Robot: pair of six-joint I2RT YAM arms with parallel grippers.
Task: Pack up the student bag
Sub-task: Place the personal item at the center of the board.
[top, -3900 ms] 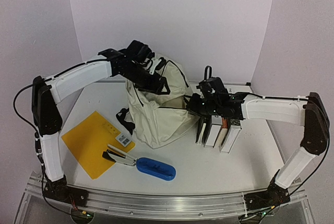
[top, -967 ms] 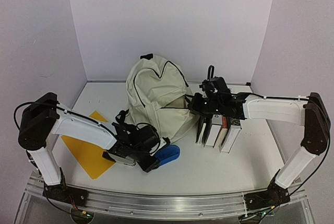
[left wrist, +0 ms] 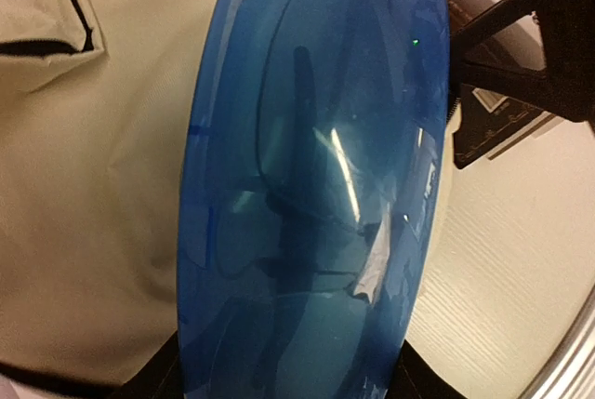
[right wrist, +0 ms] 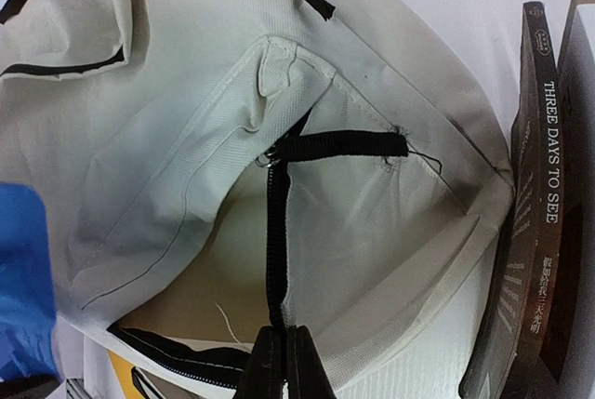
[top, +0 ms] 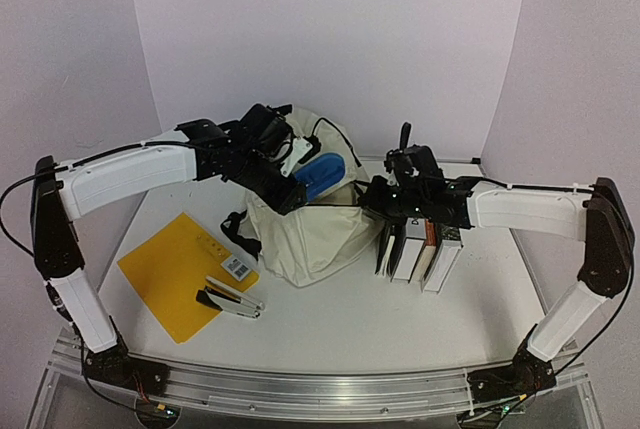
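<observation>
Cream fabric took up the middle of the overhead shot. The student bag (top: 300, 234) was slumped on the white table (top: 400, 329), a bit left of centre, with its top end towards the back wall.

My left gripper (top: 300, 187) was up over that top end, fingers part-way closed around a blue case (top: 322, 173) and holding it clear of the table. On the left wrist cam the case (left wrist: 316, 185) pretty much filled the frame. It's kinda see-through and there were dark shapes inside, but I couldn't tell what they were.

The right gripper (top: 372, 199) was at the bag's right edge, pinched fully closed on the black zipped edge of the bag's opening. You could see the fingers meeting at the bottom of the right wrist frame.

The bag's inside was partly visible from the right wrist cam, but I couldn't make out any objects in it. A row of books (top: 420, 254) stood just right of the bag. Down in the lower left was a yellow folder (top: 165, 274) with a stapler (top: 228, 299) lying across its near corner.
</observation>
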